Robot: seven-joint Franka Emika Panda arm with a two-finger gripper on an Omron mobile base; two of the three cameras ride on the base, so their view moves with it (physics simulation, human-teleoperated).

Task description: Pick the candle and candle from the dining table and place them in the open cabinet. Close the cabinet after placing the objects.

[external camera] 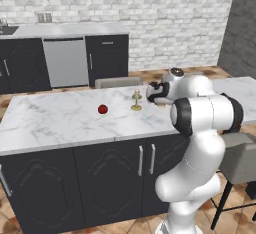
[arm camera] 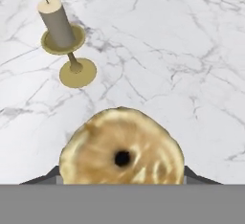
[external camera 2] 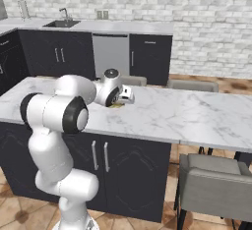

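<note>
Squat candle (arm camera: 122,153): golden-tan, round, with a dark wick hole at its centre; it sits on the tabletop (arm camera: 191,74) directly under the hand camera, with the dark fingertips (arm camera: 45,176) showing just outside its left and right edges.
Tool (external camera 2: 124,96): low over the marble near the middle of the island; its fingers flank the squat candle, but whether they press on it or stand released cannot be told.
Candlestick candle (external camera: 136,100): cream, on a slim brass stem, upright, just beyond and to the left of the squat candle in the hand view.
Apple (external camera: 102,109): small and red, further left on the tabletop, apart from both candles.
Risk, grip: the squat candle looks wide and its sides curve, so a shallow closure might pinch only the upper edge and let it slip on the lift.
Risk, neighbour: the candlestick is tall on a narrow foot; a sideways swing of the wrist on departure could tip it.
Risk, sequence: two transfers and the cabinet closing appear to remain, so one dropped item would stall the rest.
</note>
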